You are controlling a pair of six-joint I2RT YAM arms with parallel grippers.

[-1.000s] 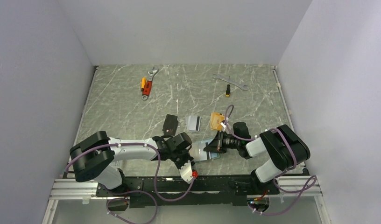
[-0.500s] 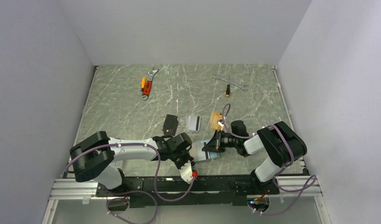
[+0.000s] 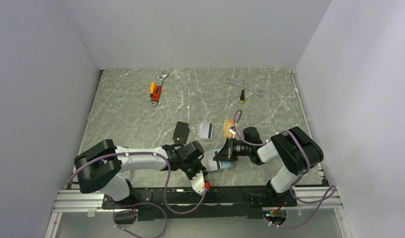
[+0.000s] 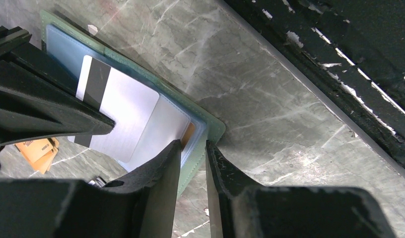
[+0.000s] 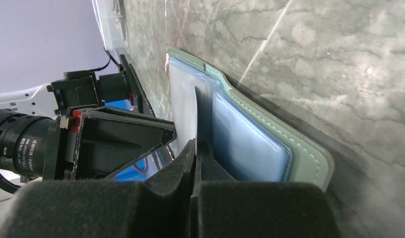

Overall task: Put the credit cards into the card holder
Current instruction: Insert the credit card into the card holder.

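Pinching the open card holder (image 5: 312, 159) by its rim between left gripper (image 4: 193, 145) fingers. Clamped in pressed-together right gripper (image 5: 195, 144) fingers, over the holder: silver-grey card (image 4: 123, 106), long axis parallel to the pinched rim, striped edge facing away, plain edge toward a pocket showing an orange-gold edge (image 4: 189, 135). Beyond the holder: black card (image 3: 181, 131), second silver-grey card (image 3: 206, 130), orange-gold cards (image 3: 230, 128).

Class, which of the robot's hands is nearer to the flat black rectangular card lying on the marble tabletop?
Left. The left hand, at the sage-green soft wallet, is just right of the black card; the right hand, holding a silver-grey striped card, is farther right.
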